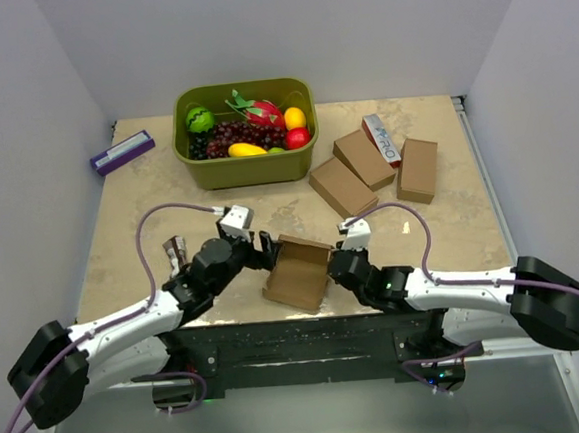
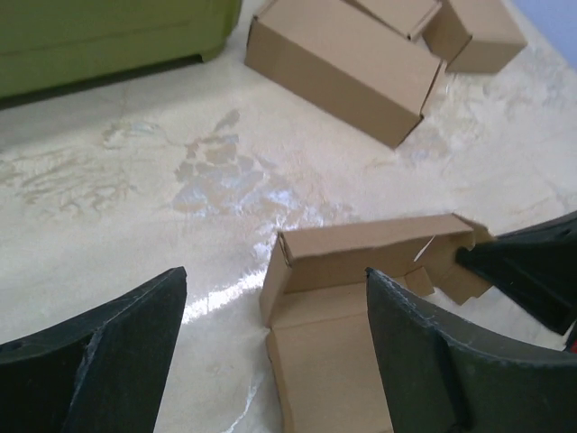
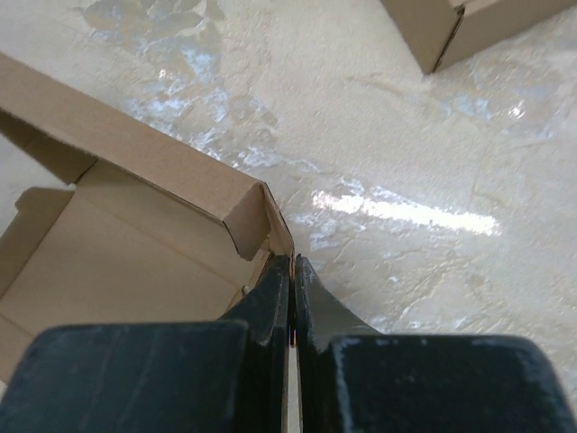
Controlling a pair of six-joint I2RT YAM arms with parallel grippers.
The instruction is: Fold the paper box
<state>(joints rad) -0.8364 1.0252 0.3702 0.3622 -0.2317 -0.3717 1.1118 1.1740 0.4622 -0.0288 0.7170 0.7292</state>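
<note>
The paper box (image 1: 299, 271) lies partly folded at the table's near middle, with its far wall raised and its brown inside showing (image 2: 361, 248). My left gripper (image 1: 262, 247) is open at the box's left end. In the left wrist view its fingers straddle the box's left corner (image 2: 275, 275) without touching it. My right gripper (image 1: 331, 263) is shut on the thin right side wall of the box (image 3: 135, 262), and the cardboard edge runs between its closed fingertips (image 3: 293, 262). The right gripper also shows as a black shape (image 2: 518, 271) at the box's right end.
Three folded brown boxes (image 1: 342, 185) (image 1: 365, 158) (image 1: 416, 169) lie at the back right beside a white-and-red carton (image 1: 384, 137). A green bin of toy fruit (image 1: 248, 165) stands at the back middle. A slim purple-and-white box (image 1: 122, 151) lies at the back left.
</note>
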